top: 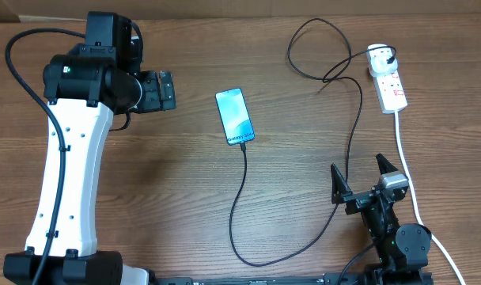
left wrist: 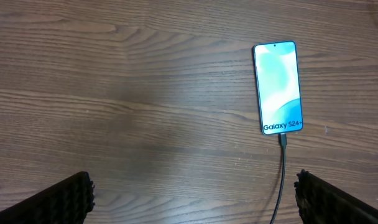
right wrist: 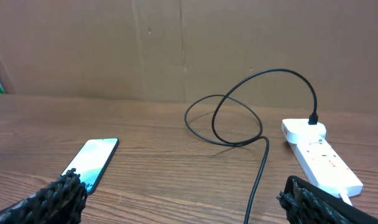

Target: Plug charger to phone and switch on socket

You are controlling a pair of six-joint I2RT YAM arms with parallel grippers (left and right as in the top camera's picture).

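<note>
At four o'clock, we are keeping the released right end effector [top: 357,165] clear of the charger [top: 360,107] loop by the socket [top: 391,89]; the left end effector [top: 169,89] is gaping empty too.

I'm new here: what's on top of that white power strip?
A white plug sits on the power strip's far end, a black cable running from it. Elsewhere the top shows small red markings. The outlet under the plug is hidden.

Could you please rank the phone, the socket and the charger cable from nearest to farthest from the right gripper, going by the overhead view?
1. the charger cable: it runs below the left finger of the right gripper.
2. the socket: ahead of the gripper and slightly to its right.
3. the phone: well off to its left, mid-table.
</note>
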